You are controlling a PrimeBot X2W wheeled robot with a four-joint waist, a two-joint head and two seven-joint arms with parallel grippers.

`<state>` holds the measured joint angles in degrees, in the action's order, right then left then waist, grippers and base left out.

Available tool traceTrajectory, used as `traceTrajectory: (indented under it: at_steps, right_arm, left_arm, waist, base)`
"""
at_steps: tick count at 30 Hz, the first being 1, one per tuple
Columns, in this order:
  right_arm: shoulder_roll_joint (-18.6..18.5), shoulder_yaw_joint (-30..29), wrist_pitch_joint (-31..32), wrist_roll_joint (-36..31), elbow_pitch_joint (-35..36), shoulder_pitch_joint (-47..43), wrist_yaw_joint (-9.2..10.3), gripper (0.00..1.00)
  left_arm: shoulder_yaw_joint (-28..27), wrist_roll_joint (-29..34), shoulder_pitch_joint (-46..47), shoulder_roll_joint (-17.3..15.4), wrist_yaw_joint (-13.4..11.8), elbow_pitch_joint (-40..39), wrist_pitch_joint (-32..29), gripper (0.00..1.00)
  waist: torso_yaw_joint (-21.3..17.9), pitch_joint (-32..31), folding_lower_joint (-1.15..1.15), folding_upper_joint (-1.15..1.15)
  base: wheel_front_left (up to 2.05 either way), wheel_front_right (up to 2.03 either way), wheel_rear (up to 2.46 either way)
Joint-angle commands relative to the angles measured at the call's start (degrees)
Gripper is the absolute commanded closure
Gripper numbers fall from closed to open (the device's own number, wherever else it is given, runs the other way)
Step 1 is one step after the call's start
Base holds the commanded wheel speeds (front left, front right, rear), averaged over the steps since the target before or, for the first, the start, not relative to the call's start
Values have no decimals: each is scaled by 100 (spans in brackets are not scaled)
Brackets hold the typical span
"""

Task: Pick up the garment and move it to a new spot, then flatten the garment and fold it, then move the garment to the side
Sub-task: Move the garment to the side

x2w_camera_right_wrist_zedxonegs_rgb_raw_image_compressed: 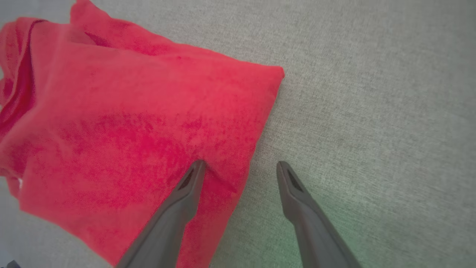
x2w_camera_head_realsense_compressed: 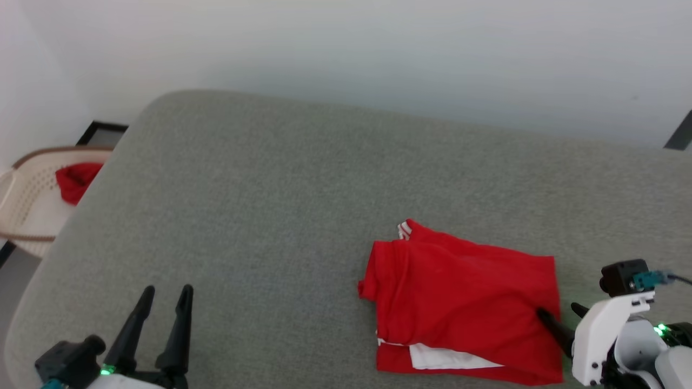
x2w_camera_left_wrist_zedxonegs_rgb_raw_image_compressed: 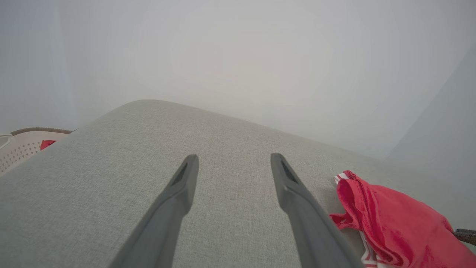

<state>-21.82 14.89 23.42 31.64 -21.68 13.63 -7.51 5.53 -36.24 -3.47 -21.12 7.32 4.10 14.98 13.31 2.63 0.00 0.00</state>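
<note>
The garment (x2w_camera_head_realsense_compressed: 465, 302) is a red T-shirt lying folded on the grey table (x2w_camera_head_realsense_compressed: 270, 216), right of centre near the front edge, with a white sleeve and striped trim peeking out. My right gripper (x2w_camera_head_realsense_compressed: 558, 312) is open at the garment's right edge. In the right wrist view the right gripper (x2w_camera_right_wrist_zedxonegs_rgb_raw_image_compressed: 240, 165) has one fingertip (x2w_camera_right_wrist_zedxonegs_rgb_raw_image_compressed: 195, 175) pressing the red cloth (x2w_camera_right_wrist_zedxonegs_rgb_raw_image_compressed: 130, 130) and the other over bare table. My left gripper (x2w_camera_head_realsense_compressed: 166, 293) stands open at the lower left, well away from the garment (x2w_camera_left_wrist_zedxonegs_rgb_raw_image_compressed: 390, 223). Nothing lies between the left gripper's (x2w_camera_left_wrist_zedxonegs_rgb_raw_image_compressed: 234, 160) fingers.
A cream perforated basket (x2w_camera_head_realsense_compressed: 21, 200) stands off the table's left edge with a small red cloth (x2w_camera_head_realsense_compressed: 75, 181) inside. A pale wall runs behind the table. Bare table spreads left and behind the garment.
</note>
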Motion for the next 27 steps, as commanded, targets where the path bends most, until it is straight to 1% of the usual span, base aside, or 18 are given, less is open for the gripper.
traceTrajectory:
  at_steps: [1,6,9,10,11,18,27]
  right_arm:
    - [51,-61,59,-3,-22,92,4,0]
    - [294,-190,623,-29,-293,247,4,0]
    - [482,-141,955,55,-408,267,0,0]
    - [536,-91,1109,135,-430,274,-6,65]
    - [553,-64,1247,184,-409,289,-14,100]
    - [470,-168,1404,246,-255,484,-7,100]
    - [216,-178,1495,248,160,670,1,100]
  left_arm:
    - [6,-32,86,20,23,-3,18,0]
    - [117,-91,245,68,23,37,18,0]
    - [141,-138,292,94,23,79,18,0]
    - [143,-144,306,97,23,82,18,0]
    - [133,-155,309,109,23,90,18,0]
    - [68,-171,256,114,23,127,18,0]
    - [-56,-148,79,75,23,96,18,0]
  waist:
    - [177,236,0,0]
    - [247,368,0,0]
    - [275,403,0,0]
    - [281,411,0,0]
    - [284,426,0,0]
    - [223,375,0,0]
    - [-92,106,0,0]
  base:
    - [0,0,0]
    - [0,0,0]
    - [0,0,0]
    - [0,0,0]
    - [0,0,0]
    - [0,0,0]
    - [0,0,0]
